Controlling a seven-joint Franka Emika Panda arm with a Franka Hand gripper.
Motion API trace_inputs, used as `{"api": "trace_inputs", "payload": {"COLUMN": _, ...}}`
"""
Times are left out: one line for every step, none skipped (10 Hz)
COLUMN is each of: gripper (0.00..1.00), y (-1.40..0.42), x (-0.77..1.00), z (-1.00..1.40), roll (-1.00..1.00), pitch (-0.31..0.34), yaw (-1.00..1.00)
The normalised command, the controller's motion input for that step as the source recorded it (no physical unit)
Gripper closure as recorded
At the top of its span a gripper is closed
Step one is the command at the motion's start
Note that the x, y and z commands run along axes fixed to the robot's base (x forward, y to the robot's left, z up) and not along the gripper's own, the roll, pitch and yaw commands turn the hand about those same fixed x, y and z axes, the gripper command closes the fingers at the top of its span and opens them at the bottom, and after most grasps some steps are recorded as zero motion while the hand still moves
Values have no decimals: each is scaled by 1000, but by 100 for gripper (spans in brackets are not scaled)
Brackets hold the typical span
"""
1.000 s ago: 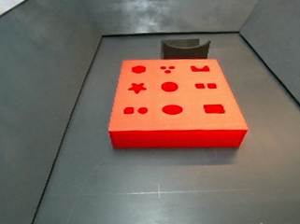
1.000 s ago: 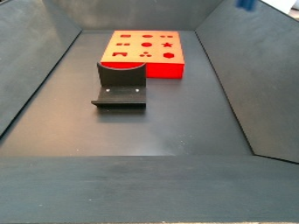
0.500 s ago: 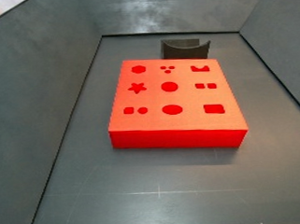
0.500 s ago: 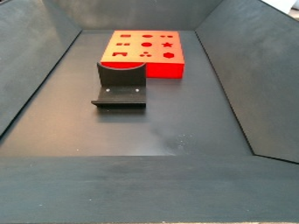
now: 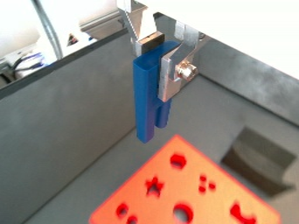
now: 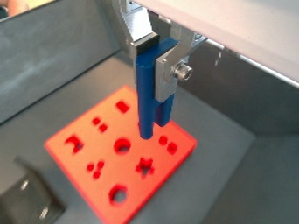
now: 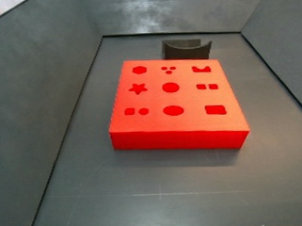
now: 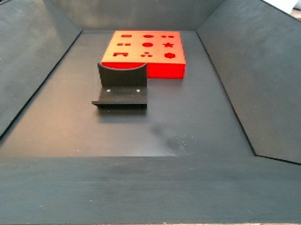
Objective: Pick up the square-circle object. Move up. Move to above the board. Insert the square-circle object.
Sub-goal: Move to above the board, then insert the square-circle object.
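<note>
Dark grey walls box in a dull grey floor (image 8: 177, 123), and honestly the bin is mostly bare space. Biggest thing on it is the board (image 7: 176, 101), a flat red block with darker cut-outs on top (circles, a star, squares, an oval, dots), sitting near the far wall in a side view. Next down is the fixture (image 8: 122, 85), a dark L-shaped bracket, close to one edge of the board with a gap between them. Neither side view catches the arm at all. Both wrist views do show the gripper (image 5: 159, 52) hanging well above the board, silver fingers (image 6: 176, 63) clamped on the square-circle object (image 6: 152, 90), a slim blue peg pointing down with its two prongs at the lower end.
</note>
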Motion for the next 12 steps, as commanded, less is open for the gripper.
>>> {"api": "trace_inputs", "payload": {"gripper": 100, "y": -879, "x": 551, "z": 94, "roll": 27, "pitch": 141, "yaw": 1}}
{"api": "trace_inputs", "payload": {"gripper": 100, "y": -599, "x": 402, "z": 71, "roll": 48, "pitch": 138, "yaw": 7}}
{"api": "trace_inputs", "payload": {"gripper": 100, "y": -319, "x": 232, "z": 49, "roll": 67, "pitch": 111, "yaw": 5}}
{"api": "trace_inputs", "payload": {"gripper": 100, "y": -196, "x": 150, "z": 34, "roll": 71, "pitch": 79, "yaw": 9}}
{"api": "trace_inputs", "payload": {"gripper": 100, "y": 0, "x": 0, "z": 0, "roll": -4, "pitch": 0, "yaw": 0}}
{"api": "trace_inputs", "payload": {"gripper": 100, "y": -243, "x": 0, "z": -137, "roll": -11, "pitch": -141, "yaw": -709}}
{"api": "trace_inputs", "payload": {"gripper": 100, "y": -111, "x": 0, "z": -129, "roll": -69, "pitch": -94, "yaw": -994}}
{"api": "trace_inputs", "payload": {"gripper": 100, "y": -91, "x": 0, "z": -120, "roll": -69, "pitch": -90, "yaw": -1000}}
{"api": "trace_inputs", "payload": {"gripper": 100, "y": -91, "x": 0, "z": -226, "roll": -20, "pitch": -51, "yaw": -1000}}
{"api": "trace_inputs", "payload": {"gripper": 100, "y": -86, "x": 0, "z": -323, "roll": 0, "pitch": -6, "yaw": -1000}}
{"api": "trace_inputs", "payload": {"gripper": 100, "y": -49, "x": 0, "z": -346, "roll": 0, "pitch": 0, "yaw": -1000}}
{"api": "trace_inputs", "payload": {"gripper": 100, "y": -11, "x": 0, "z": -343, "roll": 0, "pitch": -10, "yaw": -1000}}
